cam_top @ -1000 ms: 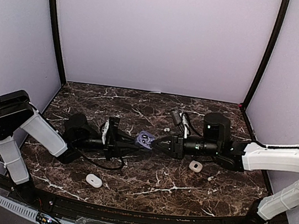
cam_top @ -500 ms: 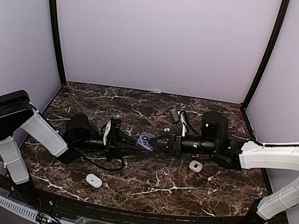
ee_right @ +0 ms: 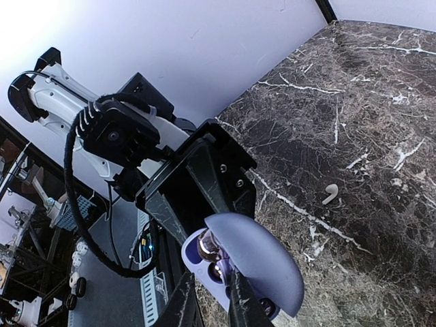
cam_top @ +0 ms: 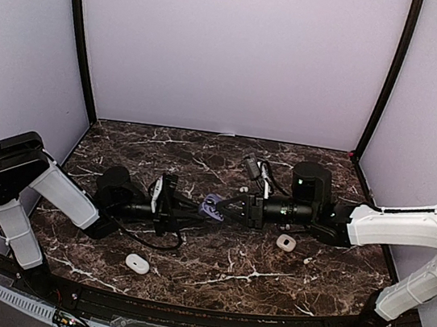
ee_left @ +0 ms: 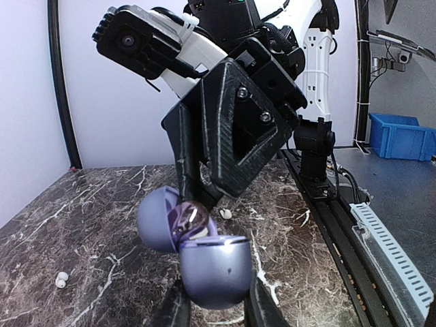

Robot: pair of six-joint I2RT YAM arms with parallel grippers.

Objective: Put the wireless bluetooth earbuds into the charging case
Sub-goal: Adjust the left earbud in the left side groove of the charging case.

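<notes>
My left gripper [cam_top: 196,207] is shut on the base of a lavender charging case [cam_top: 211,206], held above the table's middle with its lid open. In the left wrist view the case [ee_left: 214,269] sits between my fingers [ee_left: 261,308], lid [ee_left: 158,219] swung back. My right gripper [cam_top: 227,207] reaches into the open case from the right, part open at a dark lavender earbud [ee_left: 189,216]. In the right wrist view that earbud [ee_right: 216,270] is between my fingertips [ee_right: 234,276], under the lid [ee_right: 262,262]. A second glossy lavender bud [ee_right: 206,246] sits in the case.
Two white closed cases lie on the marble: one front left [cam_top: 137,263], one right of centre [cam_top: 286,241]. White earbuds lie loose behind the grippers [cam_top: 243,190] and at the right [cam_top: 307,261]. One also shows in the right wrist view [ee_right: 330,193].
My right gripper has barely moved; its fingers are still at the open lavender case. The left gripper with the case has shifted only slightly.
</notes>
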